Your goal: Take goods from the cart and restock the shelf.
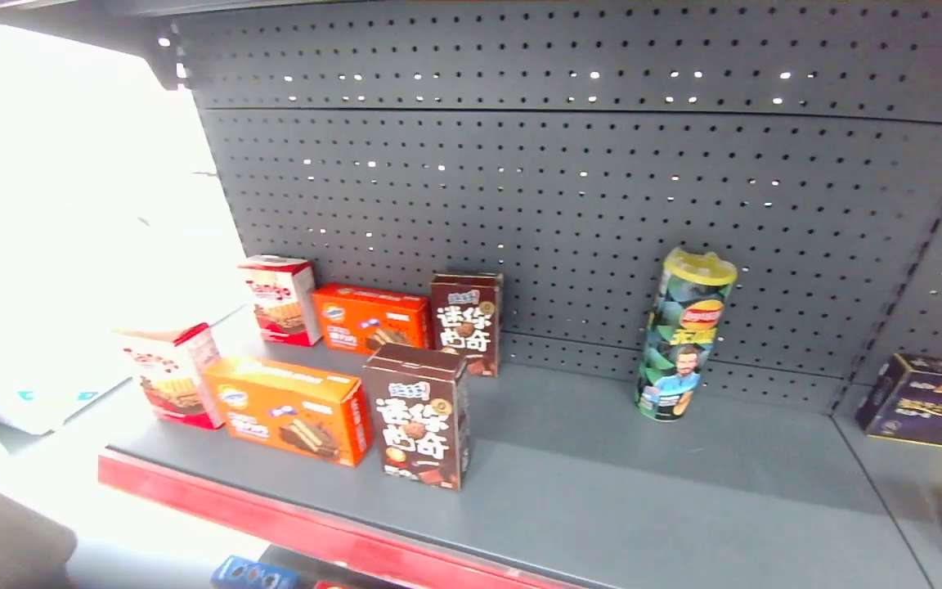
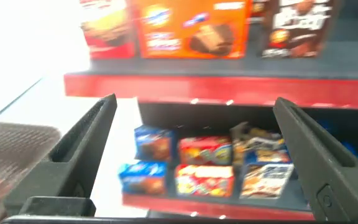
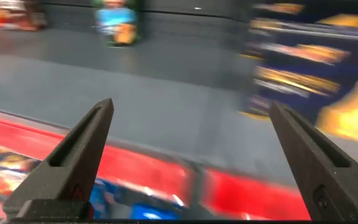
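left end effector is rocking two matte dark-grey wedge fingers | right end effector is looking identical tbh

1. You're facing a grey shelf with a red front edge and a pegboard back.
2. At its left end, the front row holds a red-and-white wafer box, a wide orange box and a tall brown cookie box, all upright.
3. Behind them, a back wafer box, a back orange box and a back cookie box repeat that order.
4. A yellow-lidded chip can stands upright near the back, well apart to their right.
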Tool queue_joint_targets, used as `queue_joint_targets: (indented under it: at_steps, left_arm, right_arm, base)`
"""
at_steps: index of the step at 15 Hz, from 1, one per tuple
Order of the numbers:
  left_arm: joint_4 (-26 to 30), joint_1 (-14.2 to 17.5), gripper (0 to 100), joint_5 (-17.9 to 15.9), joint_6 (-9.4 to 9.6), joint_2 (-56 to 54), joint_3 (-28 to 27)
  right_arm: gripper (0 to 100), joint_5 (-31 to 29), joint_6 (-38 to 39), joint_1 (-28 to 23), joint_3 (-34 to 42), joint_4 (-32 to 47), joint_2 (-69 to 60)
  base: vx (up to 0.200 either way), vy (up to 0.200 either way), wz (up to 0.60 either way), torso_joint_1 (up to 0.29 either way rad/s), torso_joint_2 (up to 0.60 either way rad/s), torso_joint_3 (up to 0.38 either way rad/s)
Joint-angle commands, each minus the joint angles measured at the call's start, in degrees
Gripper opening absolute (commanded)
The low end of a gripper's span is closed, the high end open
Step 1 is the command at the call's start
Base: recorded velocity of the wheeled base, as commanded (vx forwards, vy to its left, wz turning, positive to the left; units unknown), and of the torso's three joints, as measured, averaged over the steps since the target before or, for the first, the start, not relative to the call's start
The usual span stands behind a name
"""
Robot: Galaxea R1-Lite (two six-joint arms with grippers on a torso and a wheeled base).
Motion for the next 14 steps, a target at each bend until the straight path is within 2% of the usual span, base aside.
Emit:
queue_joint_targets:
  at_steps: [1, 10, 14]
  left_arm:
    - [0.0, 0.0, 100, 0.0, 0.00, 0.0, 0.0]
    - [0.0, 0.0, 100, 0.0, 0.17, 0.0, 0.0]
    - [0.0, 0.0, 100, 0.0, 0.35, 0.0, 0.0]
  right_arm:
    - [100, 0.0, 0.0, 0.1, 0.0, 0.0, 0.1]
    - [100, 0.0, 0.0, 0.1, 0.0, 0.0, 0.1]
    - [100, 0.0, 0.0, 0.0, 0.0, 0.0, 0.1]
  base:
    - [0.000, 0.000, 0.60, 0.002, 0.01, 0.002]
    - [0.000, 0.000, 0.60, 0.002, 0.00, 0.000]
    - [0.000, 0.000, 0.00, 0.000, 0.00, 0.000]
